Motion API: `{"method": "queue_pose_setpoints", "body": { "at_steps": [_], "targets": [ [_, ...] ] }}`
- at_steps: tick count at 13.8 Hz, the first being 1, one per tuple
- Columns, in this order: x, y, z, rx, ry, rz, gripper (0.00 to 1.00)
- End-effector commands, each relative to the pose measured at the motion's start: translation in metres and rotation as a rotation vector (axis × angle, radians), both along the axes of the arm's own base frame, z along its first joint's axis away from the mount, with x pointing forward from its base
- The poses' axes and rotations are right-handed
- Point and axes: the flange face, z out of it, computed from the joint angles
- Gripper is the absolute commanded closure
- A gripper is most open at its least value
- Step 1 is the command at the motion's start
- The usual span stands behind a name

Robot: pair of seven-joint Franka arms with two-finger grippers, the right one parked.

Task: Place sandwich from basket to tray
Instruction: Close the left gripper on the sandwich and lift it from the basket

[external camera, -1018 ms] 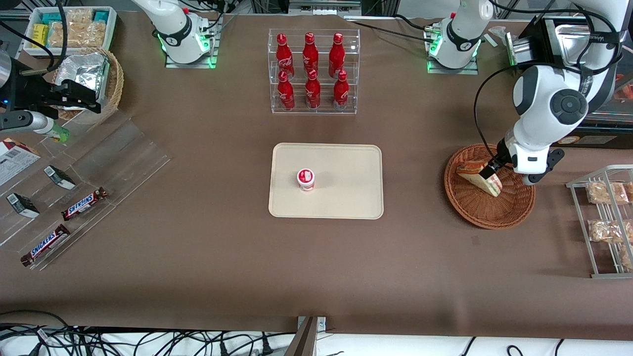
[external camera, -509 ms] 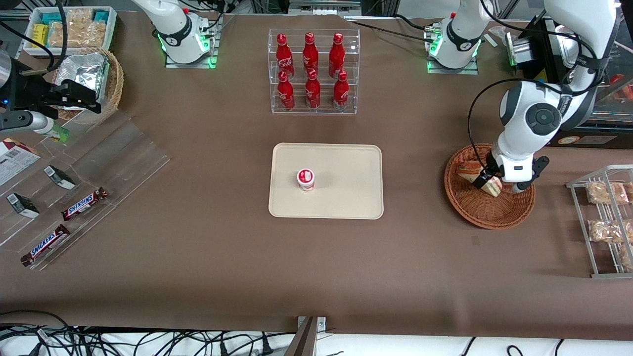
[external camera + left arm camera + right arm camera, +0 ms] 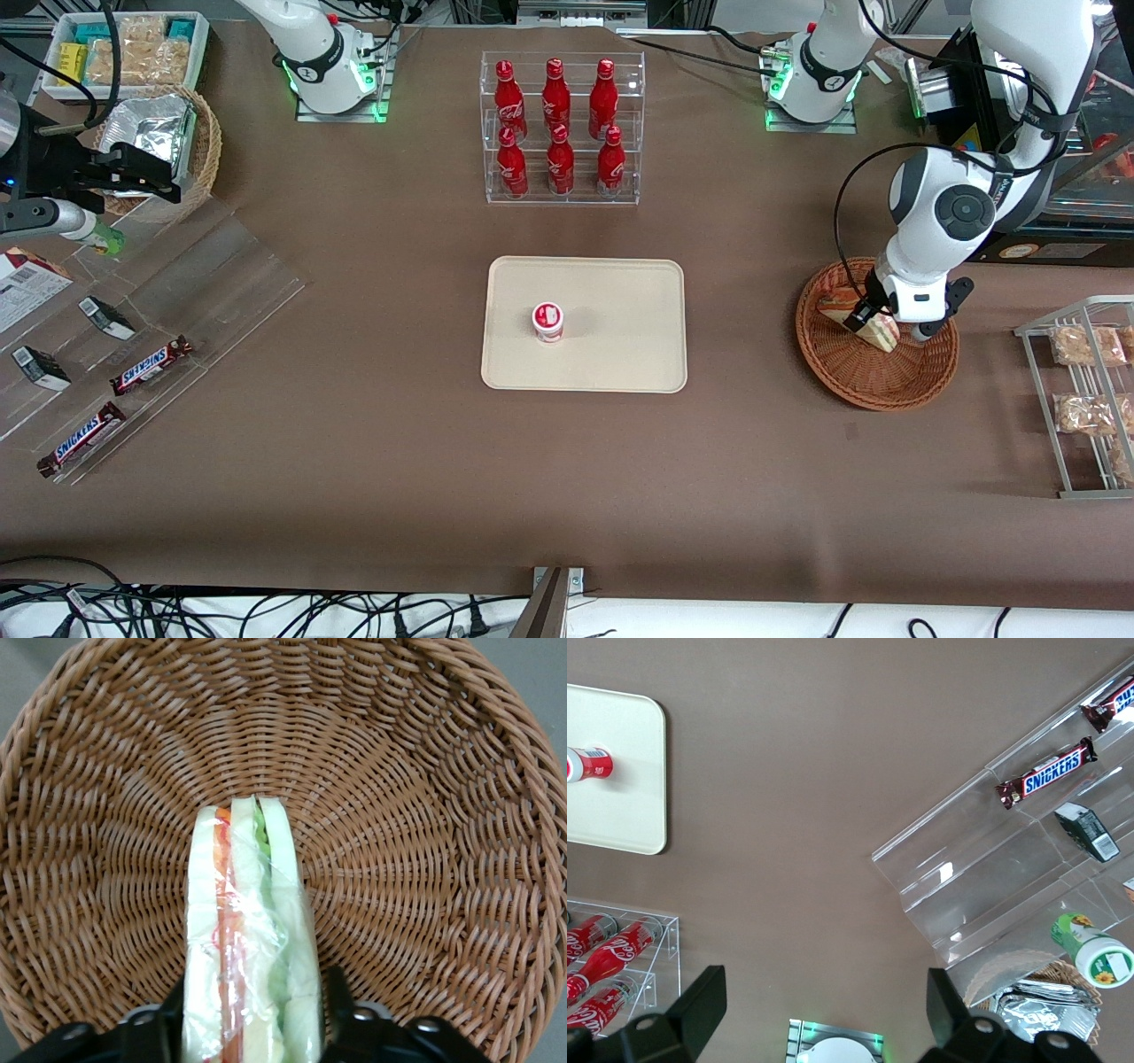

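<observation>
Sandwich (image 3: pixel 248 939) sits in the basket (image 3: pixel 425 815), standing on edge w/ bread slices upright and filling layers facing the wrist cam. It's wrapped in clear film, so expect a slick surface.

Gripper (image 3: pixel 873 323) is down in the basket, one finger (image 3: pixel 151 1028) on each outer bread face. Fingers look pressed against the bread w/ no gap showing, so read it as clamped on the sandwich, narrow spread. Gripping across the flat faces makes sense: widest contact, and the squeeze runs through the layers rather than prying them apart.

From the front, sandwich lies in the basket's part nearer the tray (image 3: pixel 620 372), one corner up near the rim. You can't tell from either view whether it's lifted clear of the wicker yet (looks seated, or barely off).

Tray is well apart from the basket, toward the table's middle. A small red-and-white cup (image 3: pixel 547 321) stands on it, roughly central. Open tray surface on the basket-facing side of the cup is prob. your best drop zone.

Judgement:
- Step in hand: grasp made, lift pending.
- Next: lift straight up to clear the basket rim before traversing, else the wedge may catch the weave.
- Risks: soft bread crushes if overgripped; film may let it slip if undergripped; keep clear of the cup on descent.
</observation>
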Motion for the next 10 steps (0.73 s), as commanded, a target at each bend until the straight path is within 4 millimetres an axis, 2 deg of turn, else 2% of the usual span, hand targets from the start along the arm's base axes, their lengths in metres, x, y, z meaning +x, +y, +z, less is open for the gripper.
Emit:
{"method": "queue_pose_setpoints", "body": {
  "at_steps": [1, 2, 4, 7, 10],
  "targets": [
    [-0.003, 0.000, 0.005, 0.015, -0.016, -0.015, 1.00],
    [-0.002, 0.000, 0.008, 0.018, -0.016, -0.021, 1.00],
    [0.004, 0.001, 0.030, 0.038, -0.015, -0.037, 1.00],
    [0.026, 0.001, 0.082, 0.080, 0.068, -0.151, 1.00],
    [0.054, -0.023, 0.136, 0.097, 0.096, -0.226, 1.00]
  ]
}}
